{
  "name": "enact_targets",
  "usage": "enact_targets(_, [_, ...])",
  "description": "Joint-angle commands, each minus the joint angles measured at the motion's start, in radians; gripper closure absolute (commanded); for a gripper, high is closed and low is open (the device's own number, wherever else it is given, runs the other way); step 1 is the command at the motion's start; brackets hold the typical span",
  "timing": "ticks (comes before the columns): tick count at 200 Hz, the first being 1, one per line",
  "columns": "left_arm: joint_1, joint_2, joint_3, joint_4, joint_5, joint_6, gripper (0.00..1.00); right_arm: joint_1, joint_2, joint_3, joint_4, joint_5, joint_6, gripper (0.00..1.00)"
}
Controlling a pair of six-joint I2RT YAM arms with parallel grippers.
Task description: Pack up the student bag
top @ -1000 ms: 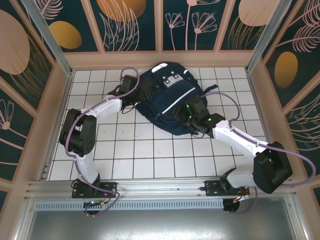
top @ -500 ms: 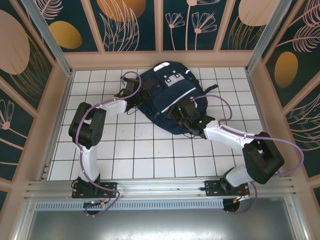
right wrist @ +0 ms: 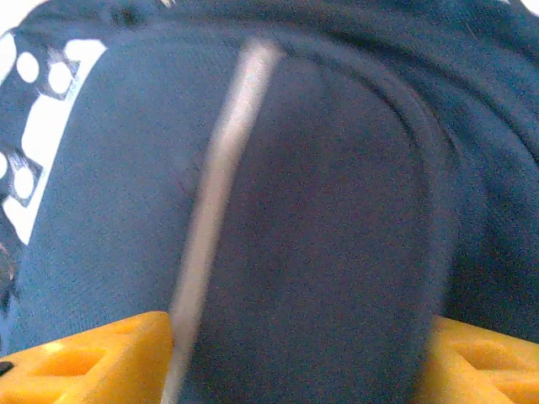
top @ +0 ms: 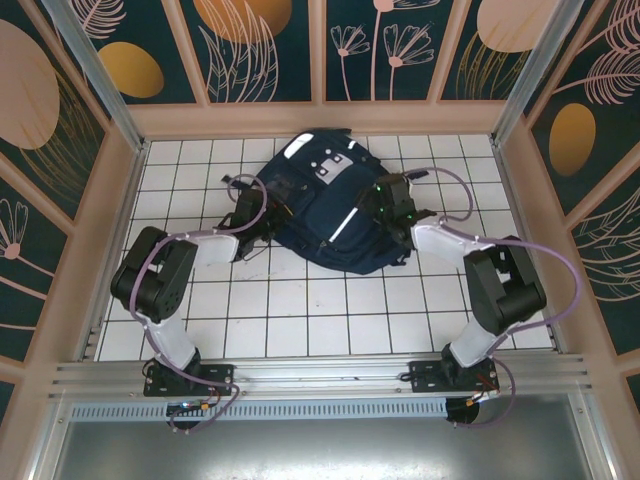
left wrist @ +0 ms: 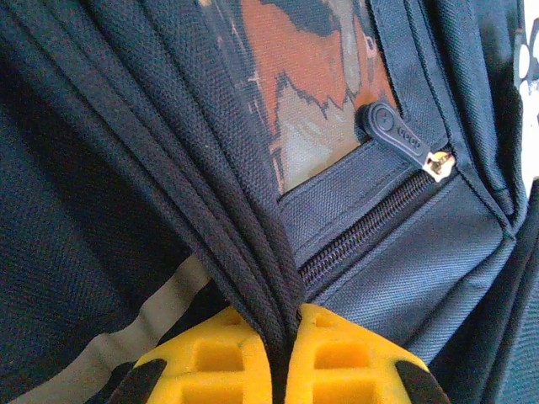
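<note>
Turned and nudged since a second ago: student bag [top: 325, 205], lying on tabletop [top: 300, 300] between both claws. Left claw [left wrist: 283, 328] clenched on a pinch of it; right claw [right wrist: 295, 358] spread wide astride its fabric, grip unclear.

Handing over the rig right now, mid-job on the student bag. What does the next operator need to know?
Left gripper: shut on a dark strap of the student bag.
Right gripper: fingers wide apart with bag fabric between them; cannot tell if it is pinching.
Bag: lying on the tiled table, between both arms.
Done: left grip taken.
To do: the zip near the left gripper looks closed; opening and packing remain.
</note>
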Motion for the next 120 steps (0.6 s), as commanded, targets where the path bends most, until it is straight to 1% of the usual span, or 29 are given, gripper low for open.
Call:
enact_targets(1, [-0.059, -0.043, -0.037, -0.063, 0.058, -0.031, 1.0, -0.012, 0.076, 0.138, 0.001, 0.023, -0.144, 0.32])
enact_targets(16, [-0.074, -0.045, -0.02, -0.061, 0.061, -0.049, 1.0, -0.018, 0.127, 0.244, -0.093, 0.02, -0.197, 0.31])
enact_targets(27, [-0.078, -0.039, -0.007, -0.054, 0.054, -0.06, 1.0, -0.023, 0.148, 0.33, -0.203, 0.024, -0.227, 0.3])
enact_targets(50, [-0.078, -0.02, 0.014, -0.032, 0.017, -0.092, 1.0, -0.021, 0.128, 0.436, -0.431, 0.035, -0.244, 0.26])
enact_targets(66, [-0.079, 0.003, 0.018, 0.012, 0.008, -0.127, 1.0, -0.016, 0.072, 0.432, -0.546, 0.036, -0.225, 0.24])
enact_targets(93, [-0.079, 0.049, 0.04, 0.067, 0.017, -0.17, 1.0, 0.021, -0.065, 0.354, -0.681, 0.093, -0.169, 0.19])
enact_targets(114, [-0.081, 0.074, 0.052, 0.095, 0.029, -0.19, 1.0, 0.087, -0.146, 0.291, -0.732, 0.084, -0.1, 0.19])
enact_targets(120, [-0.08, 0.076, 0.051, 0.101, 0.027, -0.195, 1.0, 0.127, -0.157, 0.278, -0.738, 0.078, -0.076, 0.19])
